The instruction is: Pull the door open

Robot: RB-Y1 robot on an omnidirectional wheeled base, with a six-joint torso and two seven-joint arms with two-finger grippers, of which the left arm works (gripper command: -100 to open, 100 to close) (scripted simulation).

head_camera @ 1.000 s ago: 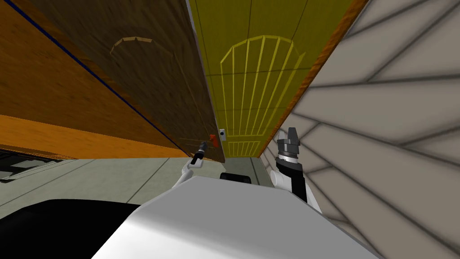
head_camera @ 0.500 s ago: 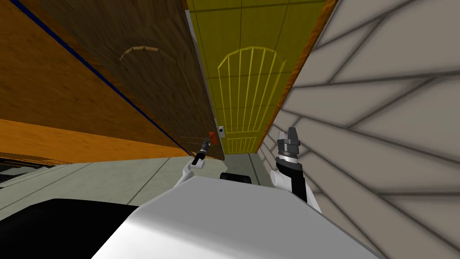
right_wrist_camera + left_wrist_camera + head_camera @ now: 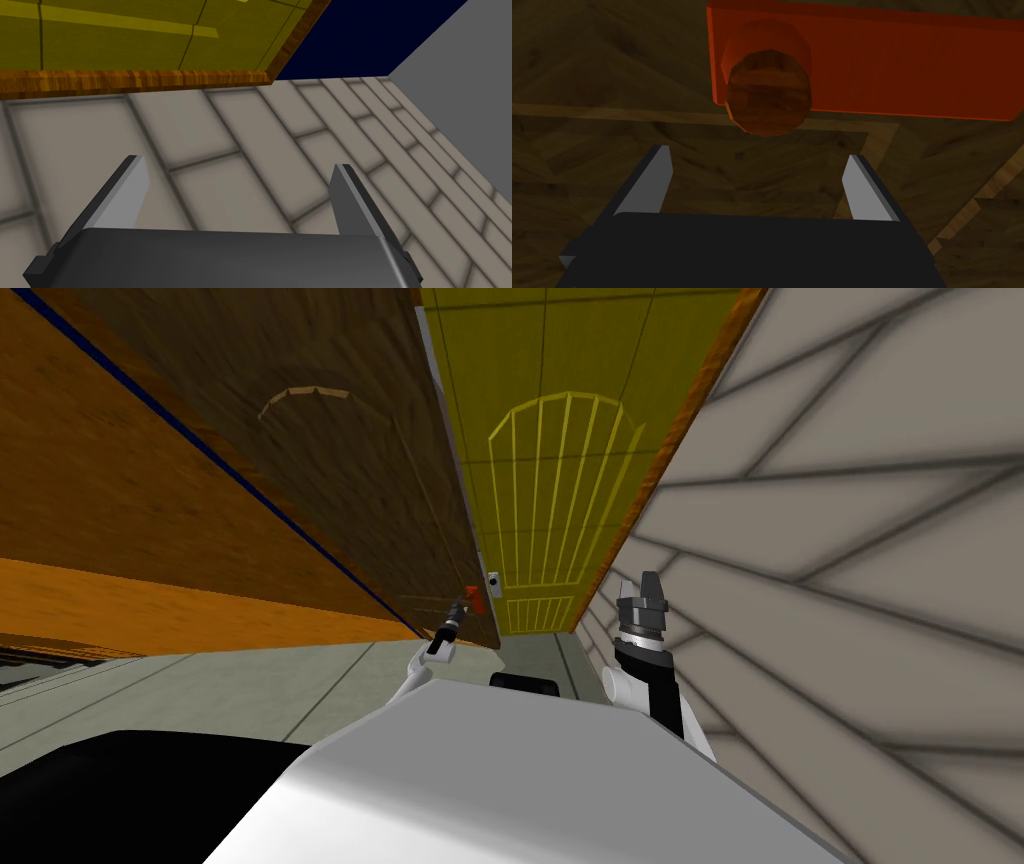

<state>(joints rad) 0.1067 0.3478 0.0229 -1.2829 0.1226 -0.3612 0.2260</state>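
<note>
Grey tiled wall (image 3: 850,538) runs along my right side, and one orange wooden wall (image 3: 100,518) along my left, with a pale floor (image 3: 250,688) between them. Two large panels stand ahead. One is the dark brown wooden door (image 3: 350,468), slanting away from the orange wall with a faint arched outline on its face. The other, just beside its far edge, is a yellow panelled surface (image 3: 560,488) with a barred arch drawn on it and an orange wooden frame down its right side. Whether that yellow panel is a second door I cannot tell.

Low on the brown door, close to its free edge, sits one red-orange handle plate (image 3: 887,65), a long flat bar. One round wooden knob (image 3: 768,92) stands out from one end of it. A single small white plate (image 3: 493,582) lies just beside the handle, at the edge of the yellow surface.

My left pincer (image 3: 758,154) is at the door, pointed at its face (very close to it). Its two fingers (image 3: 654,180) are spread wide and grip nothing. The knob lies just past the fingertips and roughly centred between them, with a gap.

My right pincer (image 3: 650,585) is raised upright near the tiled wall, apart from the door, its two fingers likewise spread and empty.
</note>
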